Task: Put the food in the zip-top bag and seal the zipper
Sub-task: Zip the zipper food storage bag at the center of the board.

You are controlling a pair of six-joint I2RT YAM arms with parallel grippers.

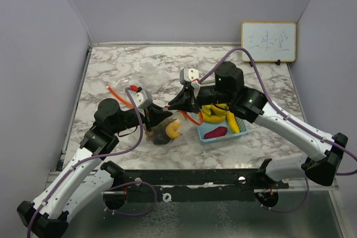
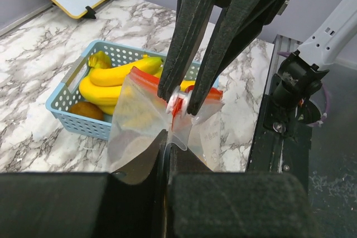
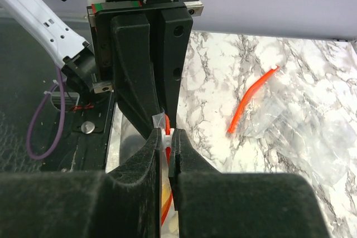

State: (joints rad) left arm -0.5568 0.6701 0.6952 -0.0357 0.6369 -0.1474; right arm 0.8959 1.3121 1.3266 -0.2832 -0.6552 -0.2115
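While bananas [image 2: 111, 85] are lying in the basket [image 2: 60, 101], the zip-top bag [image 2: 139, 121] is being held up.
The left pincer [image 2: 167, 146] and right pincer [image 3: 165, 137] are pinching its top edge.

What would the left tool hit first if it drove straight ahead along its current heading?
Probably the right tool, pinching the same clear plastic zip-top bag just ahead; the light-blue plastic basket lies beyond. Depth is uncertain.

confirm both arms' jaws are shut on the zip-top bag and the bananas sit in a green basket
The basket is light blue, not green (left wrist view). Both arms' jaws are shut on the zip-top bag and the bananas sit in that basket.
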